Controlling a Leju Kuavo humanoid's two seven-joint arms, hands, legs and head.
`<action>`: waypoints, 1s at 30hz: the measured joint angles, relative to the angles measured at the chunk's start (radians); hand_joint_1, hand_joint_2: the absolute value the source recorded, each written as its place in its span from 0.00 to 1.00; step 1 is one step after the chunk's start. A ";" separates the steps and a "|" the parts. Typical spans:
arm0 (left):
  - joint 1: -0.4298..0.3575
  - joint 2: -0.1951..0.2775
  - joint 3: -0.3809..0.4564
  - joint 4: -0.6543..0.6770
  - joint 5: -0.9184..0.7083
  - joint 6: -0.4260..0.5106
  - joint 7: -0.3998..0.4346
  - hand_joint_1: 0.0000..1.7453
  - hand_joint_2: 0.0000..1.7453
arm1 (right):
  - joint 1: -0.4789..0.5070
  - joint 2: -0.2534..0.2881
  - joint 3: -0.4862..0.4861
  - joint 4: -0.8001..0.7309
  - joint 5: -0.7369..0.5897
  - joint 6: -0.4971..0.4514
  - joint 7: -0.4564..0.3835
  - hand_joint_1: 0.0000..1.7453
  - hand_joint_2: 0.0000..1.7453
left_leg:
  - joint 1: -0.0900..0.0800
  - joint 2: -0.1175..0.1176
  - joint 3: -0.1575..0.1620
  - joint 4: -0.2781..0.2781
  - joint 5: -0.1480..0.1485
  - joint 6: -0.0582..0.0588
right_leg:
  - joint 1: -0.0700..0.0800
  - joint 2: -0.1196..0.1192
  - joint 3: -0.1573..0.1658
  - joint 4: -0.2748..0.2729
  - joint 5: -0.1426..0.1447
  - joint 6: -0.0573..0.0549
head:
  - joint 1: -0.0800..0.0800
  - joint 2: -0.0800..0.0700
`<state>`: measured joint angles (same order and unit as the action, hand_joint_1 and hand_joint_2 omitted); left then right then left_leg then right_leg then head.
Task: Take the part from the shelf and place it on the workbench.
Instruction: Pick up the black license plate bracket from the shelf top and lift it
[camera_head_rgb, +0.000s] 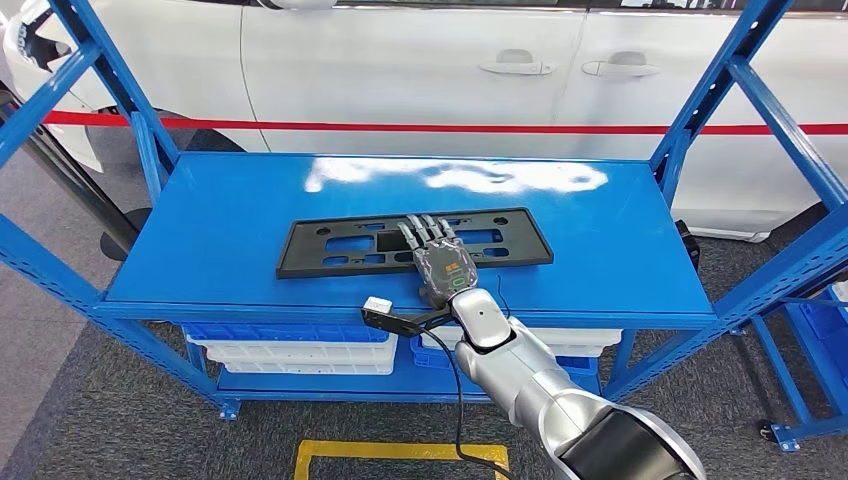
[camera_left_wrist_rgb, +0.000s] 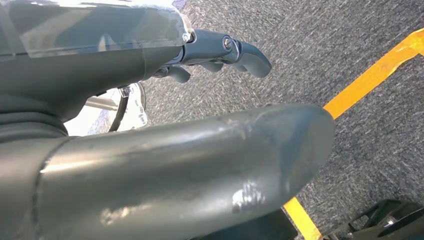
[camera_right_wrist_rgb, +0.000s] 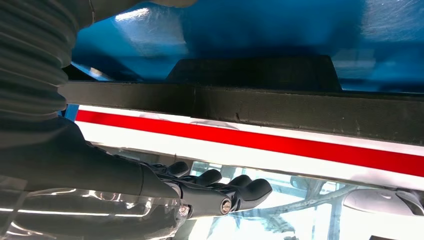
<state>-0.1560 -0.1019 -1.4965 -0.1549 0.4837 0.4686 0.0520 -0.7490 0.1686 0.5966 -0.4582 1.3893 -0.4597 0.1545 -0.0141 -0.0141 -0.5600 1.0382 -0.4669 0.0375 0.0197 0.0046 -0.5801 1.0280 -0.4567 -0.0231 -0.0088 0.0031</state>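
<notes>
On the blue shelf (camera_head_rgb: 240, 230) lies a flat black slotted part (camera_head_rgb: 330, 245).

The head view looks down on the blue shelf (camera_head_rgb: 250, 230). The right wrist view skims close along it; the left wrist view faces carpet (camera_left_wrist_rgb: 350, 40).

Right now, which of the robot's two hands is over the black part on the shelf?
The right hand: its fingers reach over the black part's near edge on the blue shelf. The left hand hangs over grey carpet instead.
</notes>
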 joint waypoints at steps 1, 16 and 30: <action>0.000 0.000 0.000 0.000 0.000 0.000 0.000 0.00 0.00 | 0.000 0.000 0.000 0.000 0.000 0.000 0.000 0.00 1.00 | 0.000 0.000 0.000 0.000 0.000 0.000 | 0.000 0.000 0.000 0.000 0.000 0.000 | 0.000 0.000; 0.000 0.000 0.000 0.000 0.000 0.000 0.000 0.00 0.00 | 0.000 0.000 0.000 0.003 0.000 0.000 0.000 0.00 1.00 | 0.000 0.000 0.000 0.000 0.000 0.000 | 0.000 0.000 0.000 0.000 0.000 0.000 | 0.000 0.000; 0.000 0.000 0.000 0.000 0.000 0.000 0.000 0.00 0.00 | -0.001 0.000 0.000 0.003 0.000 0.000 0.000 0.00 1.00 | 0.000 0.000 0.000 0.000 0.000 0.000 | 0.000 0.000 0.000 0.000 0.000 0.000 | 0.000 0.000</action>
<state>-0.1560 -0.1019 -1.4965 -0.1549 0.4837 0.4688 0.0521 -0.7498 0.1686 0.5966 -0.4555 1.3893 -0.4597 0.1548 -0.0141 -0.0141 -0.5596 1.0381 -0.4668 0.0375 0.0197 0.0047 -0.5797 1.0280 -0.4567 -0.0231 -0.0088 0.0031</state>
